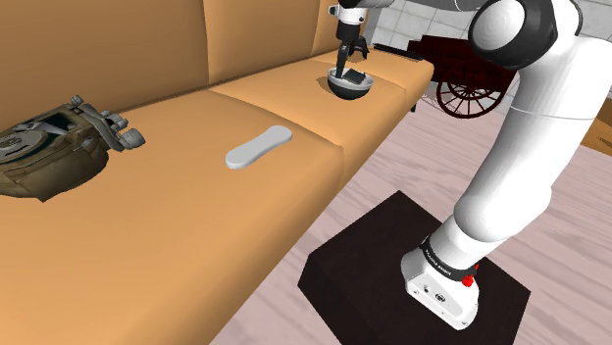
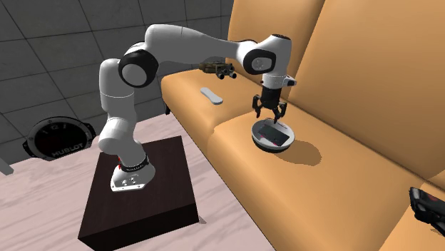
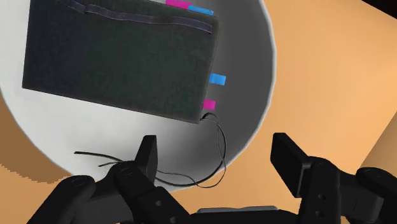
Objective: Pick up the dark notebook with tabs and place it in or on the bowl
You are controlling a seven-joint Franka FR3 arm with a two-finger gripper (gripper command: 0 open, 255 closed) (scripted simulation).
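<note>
A dark notebook (image 3: pixel 121 57) with pink and blue tabs lies flat inside the white bowl (image 3: pixel 251 95), a thin cord trailing from its corner. My gripper (image 3: pixel 216 149) hangs just above the bowl, open, and its black fingers (image 3: pixel 147 159) stand apart and touch nothing. From the second exterior view the gripper (image 2: pixel 269 114) hovers over the notebook (image 2: pixel 274 132), which rests in the bowl (image 2: pixel 265 145) on the orange sofa. In the shoulder view the gripper (image 1: pixel 345 65) points down into the bowl (image 1: pixel 350 91) at the far end of the seat.
On the sofa seat (image 1: pixel 177 225) lie an olive bag (image 1: pixel 54 147) and a grey flat remote-like object (image 1: pixel 260 147). A dark red cart with wheels (image 1: pixel 471 88) stands past the sofa's end. A dark object (image 2: pixel 428 203) lies on the far cushion. My stand (image 1: pixel 392 265) sits on the floor.
</note>
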